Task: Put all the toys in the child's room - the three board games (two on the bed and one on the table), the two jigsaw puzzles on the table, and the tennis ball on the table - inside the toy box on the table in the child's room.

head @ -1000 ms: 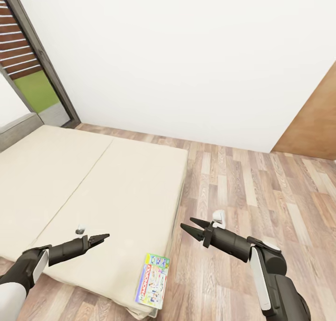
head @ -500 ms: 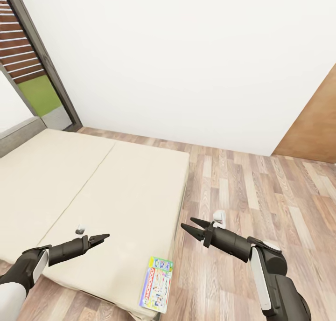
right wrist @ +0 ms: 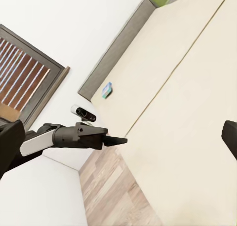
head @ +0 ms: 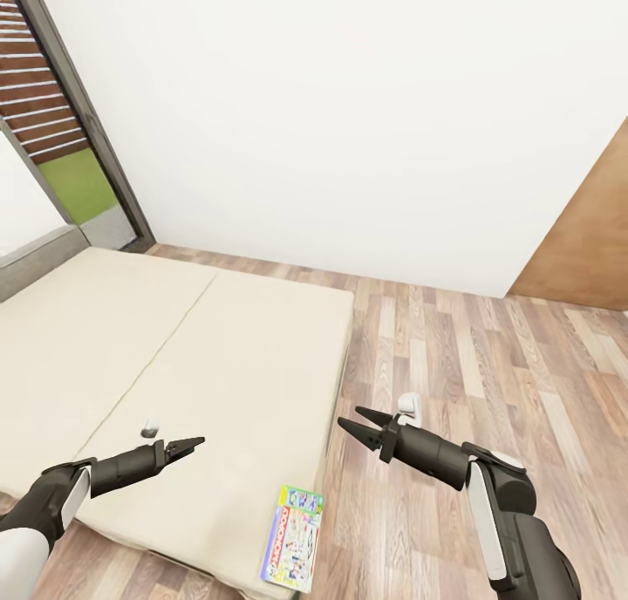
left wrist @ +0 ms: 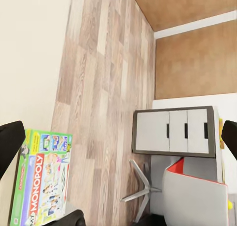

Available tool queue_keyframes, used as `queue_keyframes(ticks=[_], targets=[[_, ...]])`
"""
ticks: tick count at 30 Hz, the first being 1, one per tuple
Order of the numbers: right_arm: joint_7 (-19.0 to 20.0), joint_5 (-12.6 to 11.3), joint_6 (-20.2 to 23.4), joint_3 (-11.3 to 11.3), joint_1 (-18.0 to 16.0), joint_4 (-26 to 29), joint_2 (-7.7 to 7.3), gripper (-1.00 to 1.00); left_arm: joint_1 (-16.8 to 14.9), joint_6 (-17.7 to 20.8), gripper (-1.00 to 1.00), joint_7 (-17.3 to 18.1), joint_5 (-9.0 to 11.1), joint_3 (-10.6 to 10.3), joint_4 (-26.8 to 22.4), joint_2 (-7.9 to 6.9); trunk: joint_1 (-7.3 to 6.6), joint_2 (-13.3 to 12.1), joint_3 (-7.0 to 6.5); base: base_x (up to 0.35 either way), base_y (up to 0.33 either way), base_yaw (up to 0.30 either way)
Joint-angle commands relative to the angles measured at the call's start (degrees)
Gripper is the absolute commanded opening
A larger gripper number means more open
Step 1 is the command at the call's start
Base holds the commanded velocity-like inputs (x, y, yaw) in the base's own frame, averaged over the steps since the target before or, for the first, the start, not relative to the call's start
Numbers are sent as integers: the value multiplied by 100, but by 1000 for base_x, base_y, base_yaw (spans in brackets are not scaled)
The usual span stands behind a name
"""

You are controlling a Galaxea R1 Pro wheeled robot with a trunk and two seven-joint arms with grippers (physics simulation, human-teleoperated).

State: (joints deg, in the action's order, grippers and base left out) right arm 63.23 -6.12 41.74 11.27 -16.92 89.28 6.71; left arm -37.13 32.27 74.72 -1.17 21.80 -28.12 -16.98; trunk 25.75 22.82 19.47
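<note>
Your right gripper (head: 365,425) hangs with prongs spread, the Monopoly board game (head: 291,537) lying below it on the bed (head: 218,364); your left gripper (head: 190,446) is open too.

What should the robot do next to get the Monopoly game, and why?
Probably reach the right hand down and a little left toward the Monopoly box. That hand is open and empty and hangs above the floor just beyond the bed, while the box lies flat at the mattress's near corner, below both hands. The left hand is open too and hangs over the mattress.
</note>
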Motion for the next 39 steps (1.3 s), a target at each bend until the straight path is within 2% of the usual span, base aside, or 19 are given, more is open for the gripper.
queue_keyframes(ticks=[1, 17, 39], targets=[[15, -12, 36, 11, -5, 1, 5, 100, -5, 60, 100, 24, -13, 17, 0, 2, 3, 10, 0, 0, 0, 0], [14, -12, 36, 7, -5, 1, 5, 100, -5, 60, 100, 15, -15, 8, 0, 19, 3, 10, -149, 0, 0, 0], [14, -12, 36, 7, -5, 0, 5, 100, -5, 60, 100, -166, -15, 8, 1, 62, 3, 10, -356, 0, 0, 0]])
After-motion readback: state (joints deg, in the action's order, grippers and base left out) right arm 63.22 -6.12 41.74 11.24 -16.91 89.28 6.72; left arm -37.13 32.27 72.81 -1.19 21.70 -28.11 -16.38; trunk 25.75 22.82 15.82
